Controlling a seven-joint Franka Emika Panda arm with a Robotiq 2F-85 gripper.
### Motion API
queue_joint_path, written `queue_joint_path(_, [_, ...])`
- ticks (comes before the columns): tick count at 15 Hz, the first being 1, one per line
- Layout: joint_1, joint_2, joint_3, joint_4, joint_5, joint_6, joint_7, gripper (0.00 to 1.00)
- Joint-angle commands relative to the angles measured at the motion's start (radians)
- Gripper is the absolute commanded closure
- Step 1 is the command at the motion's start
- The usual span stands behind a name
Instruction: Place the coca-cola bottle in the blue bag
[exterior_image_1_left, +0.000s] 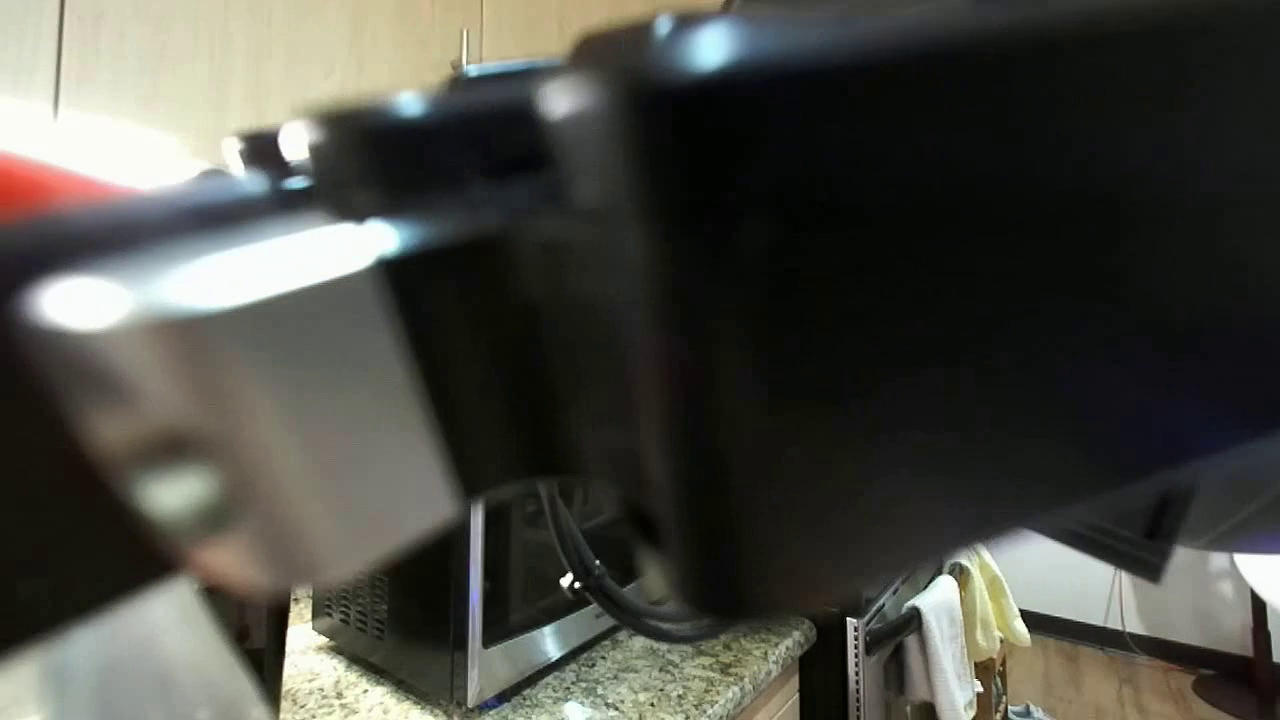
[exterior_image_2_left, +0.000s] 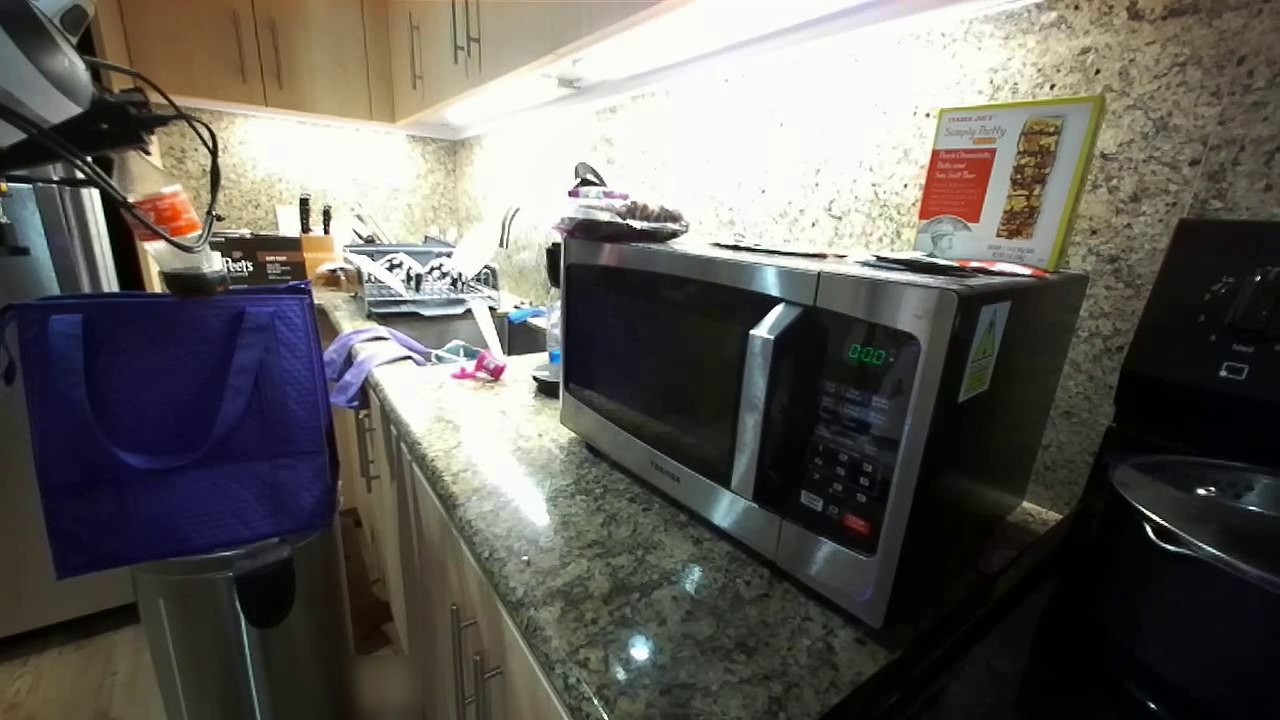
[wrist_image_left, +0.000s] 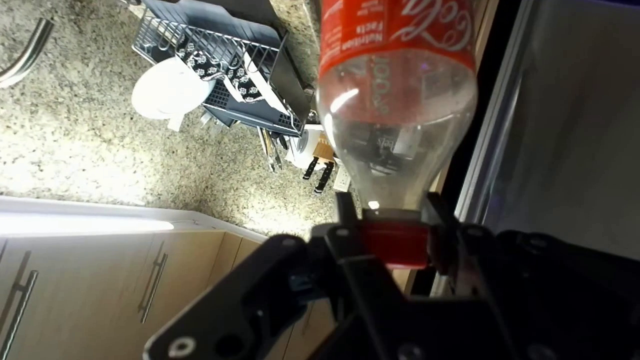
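In the wrist view my gripper is shut on the red cap of the coca-cola bottle. Clear plastic shows below its red label, and the far end runs out of the picture. In an exterior view the bottle hangs nearly upright, a little tilted, with cables across it and a dark bottom. The blue bag stands under it, handles at the front. The bottle's lower end lies at the bag's top edge; whether it is inside or behind that edge I cannot tell. Blurred dark arm parts fill much of an exterior view.
A steel trash can bears the bag. To the right runs the granite counter with a microwave; a dish rack and a pink cup are farther back. Loose cables hang from the arm.
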Motion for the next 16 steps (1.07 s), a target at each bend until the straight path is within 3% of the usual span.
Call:
queue_joint_path(1, [0.245, -0.108, -0.212, -0.039, -0.111, 0.000, 0.098, 0.85])
queue_joint_path(4, [0.482, -0.210, -0.457, -0.050, -0.162, 0.000, 0.115, 0.85])
queue_joint_path(10, [0.775, -0.394, -0.832, -0.010, -0.303, 0.001, 0.027, 0.85])
queue_joint_path(14, [0.965, -0.565, -1.037, 0.070, -0.416, -0.043, -0.018, 0.85])
queue_joint_path(16, [1.033, -0.653, -1.088, 0.118, -0.470, -0.056, -0.033, 0.85])
